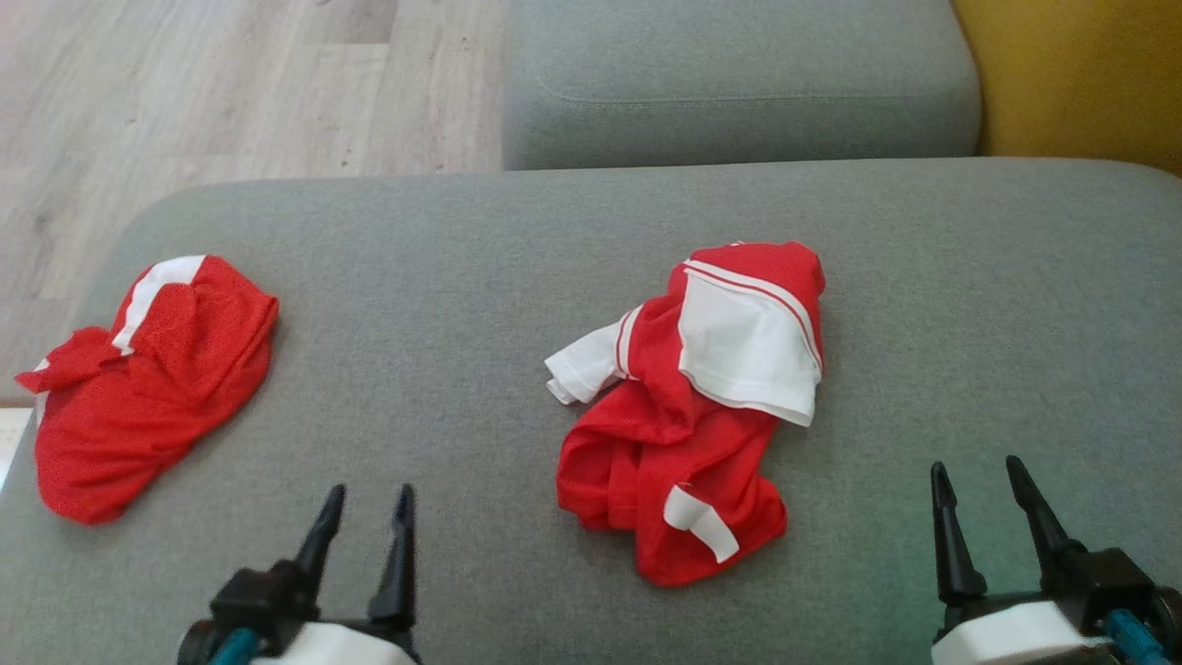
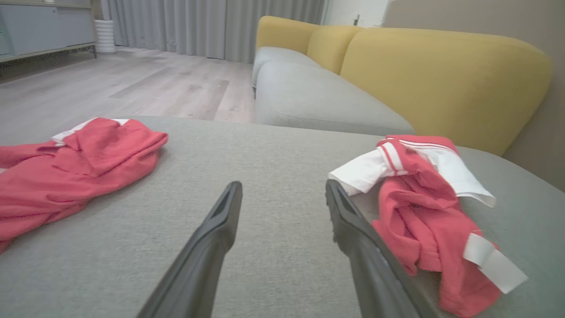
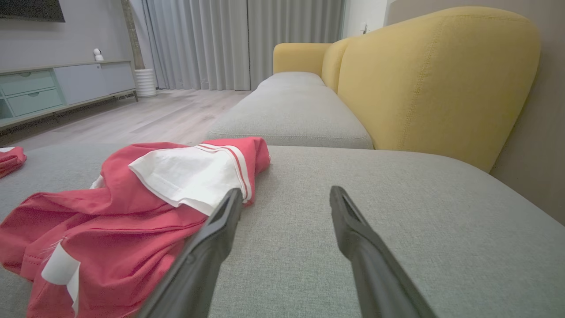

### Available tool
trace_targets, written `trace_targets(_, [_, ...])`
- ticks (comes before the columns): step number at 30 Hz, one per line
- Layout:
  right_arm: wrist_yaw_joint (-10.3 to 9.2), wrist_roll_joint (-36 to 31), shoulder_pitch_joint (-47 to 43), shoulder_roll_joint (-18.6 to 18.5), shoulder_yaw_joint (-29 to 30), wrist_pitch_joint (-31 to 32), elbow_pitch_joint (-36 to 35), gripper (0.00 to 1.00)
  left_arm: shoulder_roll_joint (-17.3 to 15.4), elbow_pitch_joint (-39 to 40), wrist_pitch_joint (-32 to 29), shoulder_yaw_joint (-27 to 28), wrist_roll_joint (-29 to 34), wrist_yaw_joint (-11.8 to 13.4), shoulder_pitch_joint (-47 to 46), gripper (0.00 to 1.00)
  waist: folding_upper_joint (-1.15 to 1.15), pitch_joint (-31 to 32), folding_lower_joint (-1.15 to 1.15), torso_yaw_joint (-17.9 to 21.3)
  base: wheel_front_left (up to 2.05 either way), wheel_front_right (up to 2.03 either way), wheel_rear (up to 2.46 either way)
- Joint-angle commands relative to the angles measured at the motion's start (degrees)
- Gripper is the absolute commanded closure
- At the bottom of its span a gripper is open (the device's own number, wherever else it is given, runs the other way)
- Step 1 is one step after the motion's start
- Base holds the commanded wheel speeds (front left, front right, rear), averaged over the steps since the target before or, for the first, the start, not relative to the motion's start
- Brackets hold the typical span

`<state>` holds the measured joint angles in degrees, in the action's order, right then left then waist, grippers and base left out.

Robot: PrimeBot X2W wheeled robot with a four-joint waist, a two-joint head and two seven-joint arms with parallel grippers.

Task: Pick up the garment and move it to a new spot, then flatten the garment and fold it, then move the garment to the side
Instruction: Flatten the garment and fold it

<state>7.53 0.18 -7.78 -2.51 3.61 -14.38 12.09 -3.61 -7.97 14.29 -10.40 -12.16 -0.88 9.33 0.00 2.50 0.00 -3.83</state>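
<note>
A crumpled red and white garment lies bunched near the middle of the grey cushion, white sleeve and white panel uppermost. It also appears at the right of the left wrist view as the garment and at the lower left of the right wrist view as the garment. My left gripper stands open near the cushion's front edge, to the garment's left, holding nothing. My right gripper is open too, to the garment's right and apart from it. Both pairs of dark fingers hover just above bare fabric.
A second red and white garment lies heaped at the cushion's left end. Beyond the cushion sits another grey seat with yellow backrests. Wooden floor lies to the far left, with a low cabinet and curtains behind.
</note>
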Motion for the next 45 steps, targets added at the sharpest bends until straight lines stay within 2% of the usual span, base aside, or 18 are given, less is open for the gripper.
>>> trace_targets(1, [-0.04,0.47,2.37,-0.39,-1.63,-0.62,-1.56,0.0,0.47,2.41,0.71,-0.15,0.48,-1.3,-3.2,0.0,0.0,-0.25,0.0,0.76,0.0,0.0,0.0])
trace_targets(5, [-0.04,0.86,2.97,-0.38,-2.24,-0.62,-1.62,0.0,0.67,1.69,0.7,-6.77,0.02,-2.96,-5.06,0.0,0.0,-0.54,0.0,2.31,0.0,0.0,0.0])
trace_targets(8, [-0.04,1.3,3.24,-0.38,-2.84,-0.62,-1.7,0.0,0.7,-1.18,-1.36,-13.4,-4.94,-3.79,-6.59,0.0,0.0,-0.8,0.0,3.69,0.0,0.0,0.0])
trace_targets(10, [-0.04,1.47,3.38,-0.38,-3.11,-0.62,-1.73,0.0,0.71,-2.25,-2.26,-15.42,-6.24,-3.8,-7.27,0.0,0.0,-0.96,0.0,4.28,0.0,0.0,0.0])
trace_targets(17, [-0.04,2.43,4.91,-0.37,-5.44,-0.62,-2.39,0.0,0.72,-12.09,-6.39,-23.5,-13.14,-1.06,-12.43,0.0,0.0,-2.64,0.0,8.89,0.0,0.0,0.0])
trace_targets(22, [-0.04,2.92,6.1,-0.37,-6.71,-0.62,-3.35,0.0,0.72,-18.77,-6.48,-26.44,-16.45,1.08,-16.51,0.0,0.0,-4.73,0.0,11.81,0.0,0.0,0.0])
trace_targets(29, [-0.04,3.45,7.1,-0.37,-6.78,-0.62,-3.67,0.0,0.73,-24.43,-4.53,-29.52,-20.81,2.14,-20.52,0.0,0.0,-6.38,0.0,13.87,0.0,0.0,0.0])
trace_targets(30, [-0.04,3.48,7.12,-0.37,-6.77,-0.62,-3.68,0.0,0.73,-25.06,-4.35,-30.01,-21.33,2.18,-20.94,0.15,0.0,-6.45,0.0,13.99,0.0,0.0,0.0])
trace_targets(32, [-0.04,3.54,7.12,-0.37,-6.73,-0.62,-3.65,0.0,0.73,-26.07,-4.0,-30.99,-22.44,2.08,-21.72,0.62,0.0,-6.54,0.0,14.12,0.0,0.0,0.0])
trace_targets(33, [-0.04,3.57,7.11,-0.37,-6.72,-0.62,-3.65,0.0,0.73,-26.52,-3.84,-31.48,-22.97,2.0,-22.1,1.0,0.0,-6.55,0.0,14.16,0.0,0.0,0.0])
trace_targets(40, [-0.04,3.82,7.1,-0.37,-6.39,-0.62,-3.51,0.0,0.59,-25.53,-6.01,-33.02,-25.41,2.35,-24.31,1.0,0.0,-5.91,0.0,14.07,0.0,0.0,0.0])
trace_targets(43, [-0.04,3.9,6.77,-0.37,-6.01,-0.62,-3.61,0.0,-1.8,-19.0,-9.73,-31.94,-26.57,3.14,-24.78,1.0,0.0,-5.53,0.0,13.72,0.0,0.0,0.0])
trace_targets(45, [-0.04,4.18,6.41,-0.37,-5.76,-0.62,-3.7,0.0,-5.36,-11.41,-13.33,-30.92,-26.86,4.11,-25.33,1.0,0.0,-5.18,0.0,13.31,0.0,0.0,0.0])
